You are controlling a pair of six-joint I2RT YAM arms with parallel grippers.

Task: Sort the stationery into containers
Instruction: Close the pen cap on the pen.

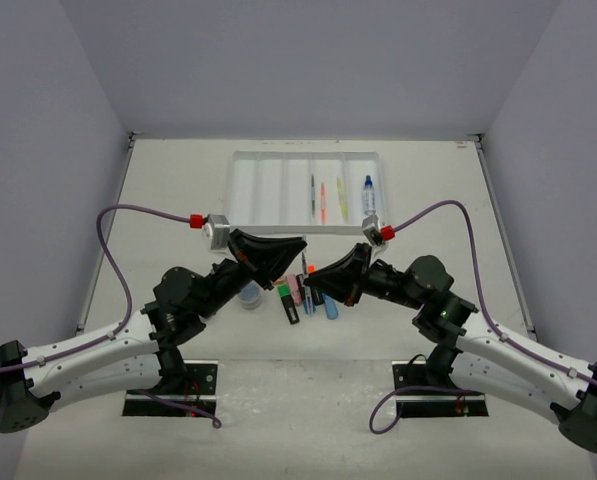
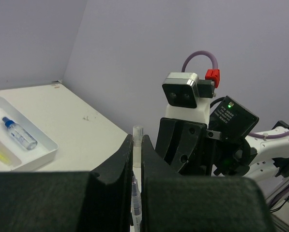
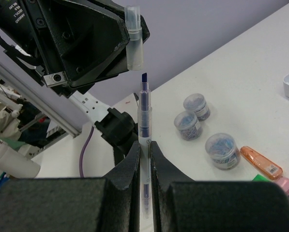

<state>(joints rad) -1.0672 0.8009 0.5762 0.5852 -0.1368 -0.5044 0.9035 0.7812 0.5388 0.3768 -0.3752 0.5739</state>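
My right gripper (image 3: 144, 147) is shut on a thin clear pen (image 3: 144, 116) with a bare blue tip pointing at my left gripper. My left gripper (image 2: 137, 145) is shut on the pen's clear cap (image 2: 137, 137), which also shows in the right wrist view (image 3: 133, 41) just above the tip, apart from it. Both grippers meet above the table centre, left (image 1: 300, 246) and right (image 1: 316, 272). The white tray (image 1: 253, 190) holds thin pens (image 1: 323, 200) and a blue-capped bottle (image 1: 368, 195) in its right compartments. Three clear tubs (image 3: 188, 124) stand on the table.
Loose highlighters lie under the grippers: green (image 1: 284, 292), pink (image 1: 294, 288), black-bodied (image 1: 292, 311), blue (image 1: 330, 306) and orange (image 3: 261, 162). One tub (image 1: 250, 295) shows beside the left arm. The tray's left compartments hold nothing that I can see.
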